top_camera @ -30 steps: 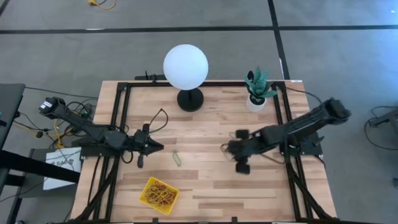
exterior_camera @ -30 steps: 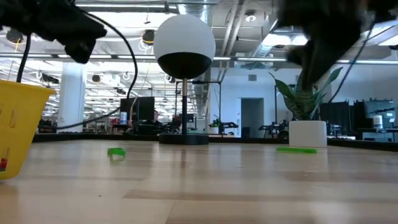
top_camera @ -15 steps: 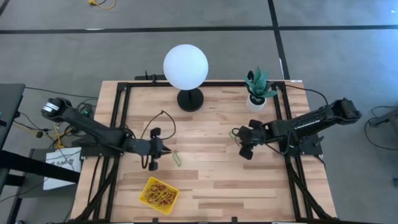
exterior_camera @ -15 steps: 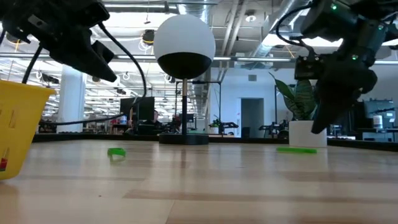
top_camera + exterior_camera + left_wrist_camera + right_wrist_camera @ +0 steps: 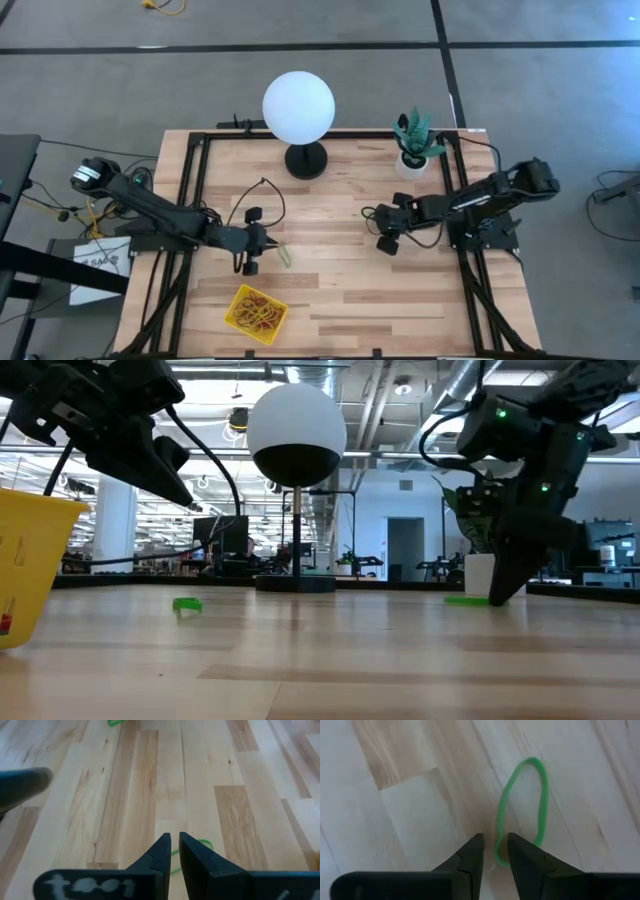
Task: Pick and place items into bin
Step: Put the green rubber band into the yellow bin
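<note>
Hovering low over the pale wood table, the right gripper has fingers nearly together, a narrow gap left, tips at the near end of a thin green rubber-band loop lying flat. Left gripper, likewise nearly closed w/ a slim gap, sits well above another green loop. Shallow square bright-yellow plastic bin near the table's front edge holds tangled loops.

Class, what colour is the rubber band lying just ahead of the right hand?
Green; the rubber band shows best in the right wrist view.
</note>
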Controlling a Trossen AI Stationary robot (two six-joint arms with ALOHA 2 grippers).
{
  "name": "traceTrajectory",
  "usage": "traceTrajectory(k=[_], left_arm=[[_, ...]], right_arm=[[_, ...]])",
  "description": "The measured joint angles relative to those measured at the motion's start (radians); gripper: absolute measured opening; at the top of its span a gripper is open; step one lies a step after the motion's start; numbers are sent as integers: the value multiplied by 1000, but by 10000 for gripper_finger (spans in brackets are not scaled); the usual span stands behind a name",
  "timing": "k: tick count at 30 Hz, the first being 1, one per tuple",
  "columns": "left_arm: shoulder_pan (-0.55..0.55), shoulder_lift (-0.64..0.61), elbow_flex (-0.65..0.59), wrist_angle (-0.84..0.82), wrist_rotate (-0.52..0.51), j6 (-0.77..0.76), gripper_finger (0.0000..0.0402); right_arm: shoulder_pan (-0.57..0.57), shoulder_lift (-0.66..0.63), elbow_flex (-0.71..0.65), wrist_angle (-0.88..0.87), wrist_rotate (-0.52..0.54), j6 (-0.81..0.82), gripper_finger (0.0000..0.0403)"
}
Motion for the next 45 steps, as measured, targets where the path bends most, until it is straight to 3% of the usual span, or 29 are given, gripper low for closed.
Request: traceTrajectory(k=[9,17,22,27,31,34,37,40,45], left_arm=[[0,-2,0,2,-5,0,28],[0,-2,0,4,-6,0,28],[0,-2,0,18,-17,-11,28],[0,-2,0,68,-20,-21,28],[0,-2,0,72,-64,-21,28],[0,-2,0,72,-169,-21,28],[0,-2,0,73,-280,-38,28],[0,-2,0,72,-323,-82,28],[-1,-2,0,70,-320,-115,28]], right_arm=[[-14,-20,-5,21,-8,8,73],[-8,-21,-13,126,-42,-28,6],[32,-44,-10,406,-81,-50,3],[126,-34,-9,931,-78,-126,2],[211,77,9,1384,-51,-158,2],[269,207,94,1524,-46,-190,1],[314,351,253,1502,-47,-200,1],[339,485,444,1395,-50,-201,1],[353,643,773,980,-55,-175,1]])
